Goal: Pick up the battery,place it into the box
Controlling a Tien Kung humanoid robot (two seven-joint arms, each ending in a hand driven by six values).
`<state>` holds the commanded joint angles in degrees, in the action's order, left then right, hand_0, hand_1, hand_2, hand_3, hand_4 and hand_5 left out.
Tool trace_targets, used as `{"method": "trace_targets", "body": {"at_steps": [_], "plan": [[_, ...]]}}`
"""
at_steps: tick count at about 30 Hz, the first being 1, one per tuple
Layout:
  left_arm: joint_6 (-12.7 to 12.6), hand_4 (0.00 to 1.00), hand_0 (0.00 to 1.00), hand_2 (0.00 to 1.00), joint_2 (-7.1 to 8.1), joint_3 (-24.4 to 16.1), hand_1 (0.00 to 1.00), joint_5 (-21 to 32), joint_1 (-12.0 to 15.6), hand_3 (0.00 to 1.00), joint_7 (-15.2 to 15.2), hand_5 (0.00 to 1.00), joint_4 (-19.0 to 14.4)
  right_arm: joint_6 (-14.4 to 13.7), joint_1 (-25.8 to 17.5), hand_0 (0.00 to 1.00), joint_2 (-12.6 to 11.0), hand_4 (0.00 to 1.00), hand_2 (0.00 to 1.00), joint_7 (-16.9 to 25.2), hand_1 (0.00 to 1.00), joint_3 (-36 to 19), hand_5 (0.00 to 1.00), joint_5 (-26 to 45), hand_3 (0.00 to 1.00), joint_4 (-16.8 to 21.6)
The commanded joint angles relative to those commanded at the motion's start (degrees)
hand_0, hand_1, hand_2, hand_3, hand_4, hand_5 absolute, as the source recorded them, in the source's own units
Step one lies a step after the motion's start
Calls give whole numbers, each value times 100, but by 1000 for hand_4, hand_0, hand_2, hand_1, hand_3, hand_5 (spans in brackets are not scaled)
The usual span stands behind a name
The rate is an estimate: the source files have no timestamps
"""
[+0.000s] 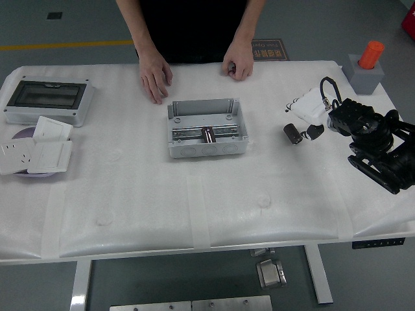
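Several fittings sit out of the way at the left: a grey lidded enclosure with a dark window, and flat white socket plates stacked on a dish; mid-table, on soft white foam sheeting, the open grey box lies mouth-up, ready to receive; a person's hands rest behind it; right of it the battery, a short dark cylinder, lies on the table, just beside the right hand, whose fingers look spread, nothing clamped; no grasp yet, I judge.
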<state>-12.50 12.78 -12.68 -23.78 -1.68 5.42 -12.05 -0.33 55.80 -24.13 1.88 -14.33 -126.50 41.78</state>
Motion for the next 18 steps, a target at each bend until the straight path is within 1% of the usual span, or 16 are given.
{"method": "trace_targets", "body": {"at_steps": [18], "plan": [[-15,686,591,578,-9,-86,632,-93,-25,720,15,258,-8,141,-131,583,92,768,827,19,535,-23,264,170,881,-12]]}}
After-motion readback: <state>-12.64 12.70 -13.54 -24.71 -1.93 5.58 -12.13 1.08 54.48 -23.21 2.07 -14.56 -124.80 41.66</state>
